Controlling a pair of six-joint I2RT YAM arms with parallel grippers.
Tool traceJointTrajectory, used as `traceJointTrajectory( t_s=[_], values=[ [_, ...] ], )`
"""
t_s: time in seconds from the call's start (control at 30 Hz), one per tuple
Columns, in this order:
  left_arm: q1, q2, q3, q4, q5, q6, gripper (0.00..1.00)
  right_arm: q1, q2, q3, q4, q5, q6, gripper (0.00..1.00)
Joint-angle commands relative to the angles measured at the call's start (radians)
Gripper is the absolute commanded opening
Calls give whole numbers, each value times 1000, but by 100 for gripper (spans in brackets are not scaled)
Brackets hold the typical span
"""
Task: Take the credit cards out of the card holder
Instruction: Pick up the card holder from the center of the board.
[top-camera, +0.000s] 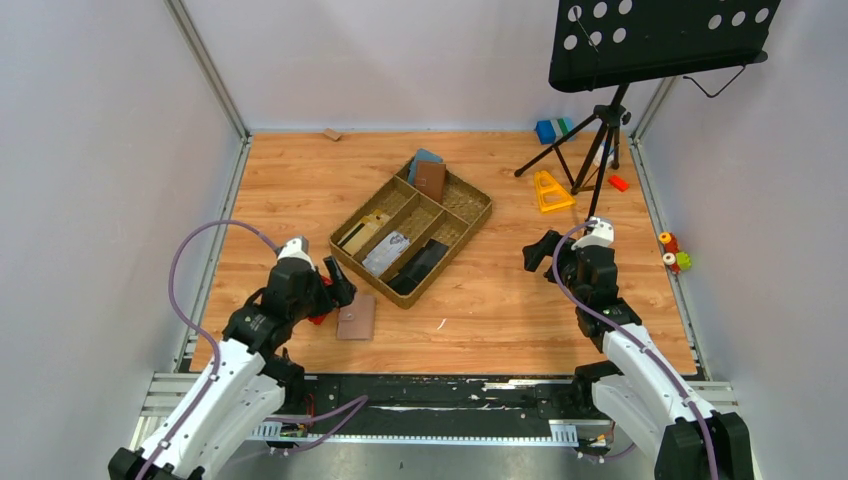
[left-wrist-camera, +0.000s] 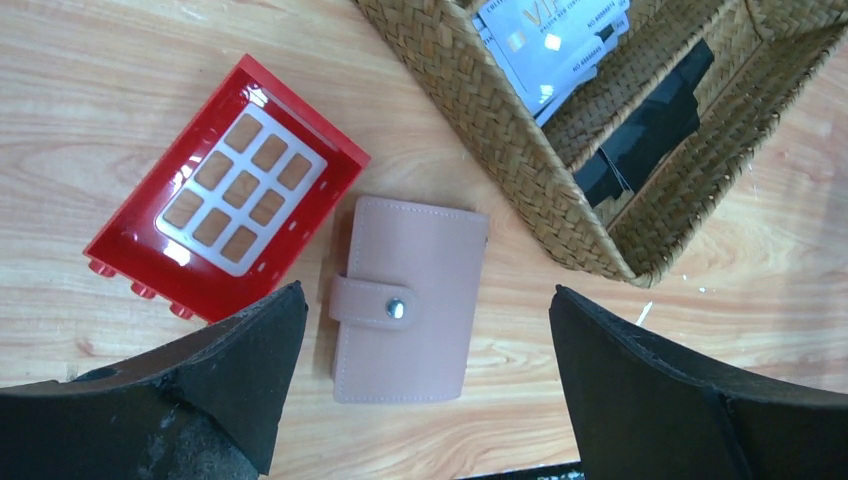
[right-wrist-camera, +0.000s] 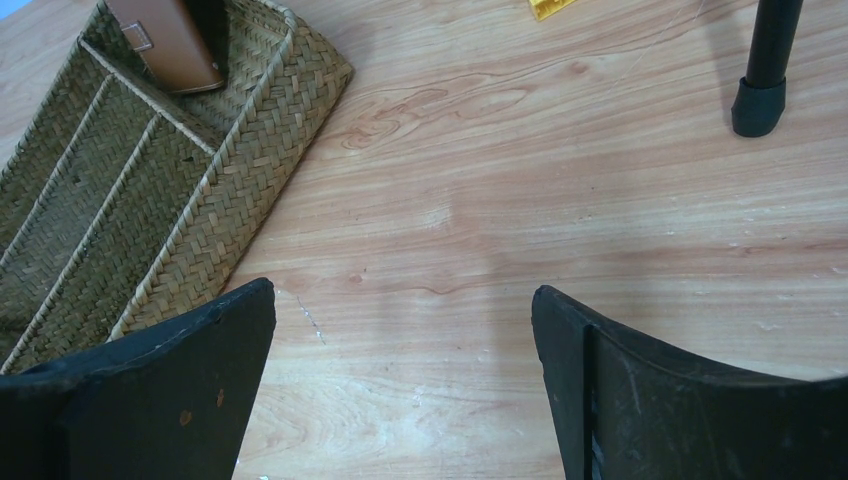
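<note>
The card holder (top-camera: 356, 318) lies flat and closed on the wooden table, near the front corner of the wicker basket. In the left wrist view it is a tan-pink folded wallet (left-wrist-camera: 405, 300) with its tab snapped shut by a metal stud. No credit cards show from it. My left gripper (left-wrist-camera: 425, 295) hovers right over the holder, open, with one finger on each side and nothing between them. In the top view the left gripper (top-camera: 335, 282) sits just left of the holder. My right gripper (top-camera: 540, 252) stands open over bare wood (right-wrist-camera: 403, 290), holding nothing.
A red grid-patterned block (left-wrist-camera: 225, 190) lies just left of the holder. The wicker basket (top-camera: 480, 215) holds pale cards (left-wrist-camera: 545, 40), black items, and a brown wallet (right-wrist-camera: 165, 40) beside a blue one (top-camera: 422, 158). A music stand's tripod (top-camera: 600, 130) and a yellow piece (top-camera: 550, 192) stand back right.
</note>
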Motion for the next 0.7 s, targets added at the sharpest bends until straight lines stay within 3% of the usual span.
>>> traceJointTrajectory(
  t_s=[0.0, 0.27, 0.47, 0.67],
  values=[
    [-90, -13, 59, -92, -117, -80, 98, -2, -9, 18, 42, -9, 18, 100],
    [-318, 206, 49, -73, -282, -97, 100, -2, -9, 21, 35, -4, 16, 100],
    [-341, 344, 84, -43, -207, 15, 100, -2, -5, 23, 30, 0, 14, 100],
    [-343, 463, 77, 36, -44, 82, 100, -2, 13, 28, 26, 0, 15, 100]
  ],
)
